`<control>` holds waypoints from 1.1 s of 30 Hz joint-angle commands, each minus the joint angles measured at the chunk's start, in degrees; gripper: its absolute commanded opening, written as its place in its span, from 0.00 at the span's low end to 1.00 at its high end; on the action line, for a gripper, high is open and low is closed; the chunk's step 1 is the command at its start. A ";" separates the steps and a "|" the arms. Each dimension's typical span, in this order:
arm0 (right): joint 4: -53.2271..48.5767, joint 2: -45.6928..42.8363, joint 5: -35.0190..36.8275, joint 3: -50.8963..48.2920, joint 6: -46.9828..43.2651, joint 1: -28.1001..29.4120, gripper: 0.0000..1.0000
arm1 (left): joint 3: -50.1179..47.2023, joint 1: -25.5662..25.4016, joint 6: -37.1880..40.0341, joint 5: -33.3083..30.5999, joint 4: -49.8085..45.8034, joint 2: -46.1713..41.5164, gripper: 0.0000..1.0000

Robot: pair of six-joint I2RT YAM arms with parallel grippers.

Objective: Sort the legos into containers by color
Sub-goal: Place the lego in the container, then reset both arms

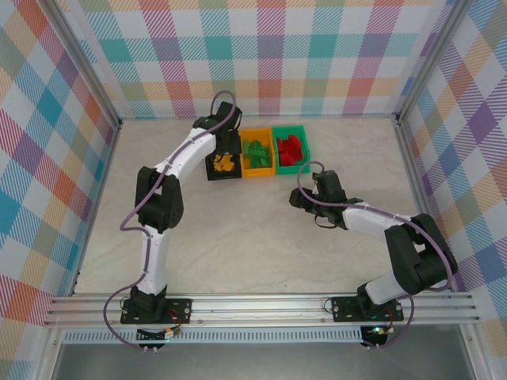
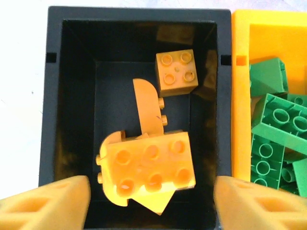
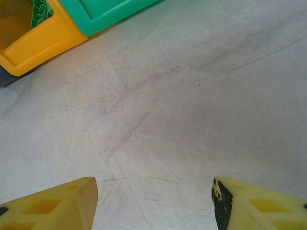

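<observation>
My left gripper (image 2: 151, 203) hangs open over the black bin (image 2: 72, 120), its yellow fingers spread to the bin's two sides. Nothing is held between them. Inside the bin lie yellow-orange legos: a six-stud brick (image 2: 149, 165), a small four-stud brick (image 2: 176, 72) and a curved piece (image 2: 146, 112). The orange-yellow bin (image 1: 258, 169) holds green bricks (image 2: 276, 124), and the green bin (image 1: 277, 150) holds red bricks (image 1: 291, 149). My right gripper (image 3: 153, 201) is open and empty above bare table, in front of the green bin's corner (image 3: 110, 14).
The three bins stand side by side at the back centre of the marble-patterned table (image 1: 238, 237). Checked walls close in the left, back and right. The orange-yellow bin's corner (image 3: 43, 40) shows at the top left of the right wrist view.
</observation>
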 commanded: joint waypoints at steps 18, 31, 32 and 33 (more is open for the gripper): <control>-0.64 -0.41 1.40 1.52 -1.07 -0.24 0.65 | -56.20 -0.60 -3.47 -6.15 31.85 -47.86 0.82; -10.37 -13.98 18.41 3.55 -13.83 -2.14 0.66 | -74.27 3.04 -4.05 -24.69 35.86 -65.18 1.00; -9.53 -15.18 20.37 2.96 -15.16 -2.49 0.66 | -75.11 3.39 -3.27 -26.53 36.56 -65.74 1.00; -8.40 -16.05 22.33 2.47 -16.56 -2.76 0.66 | -76.44 3.52 -2.10 -28.39 38.61 -66.06 1.00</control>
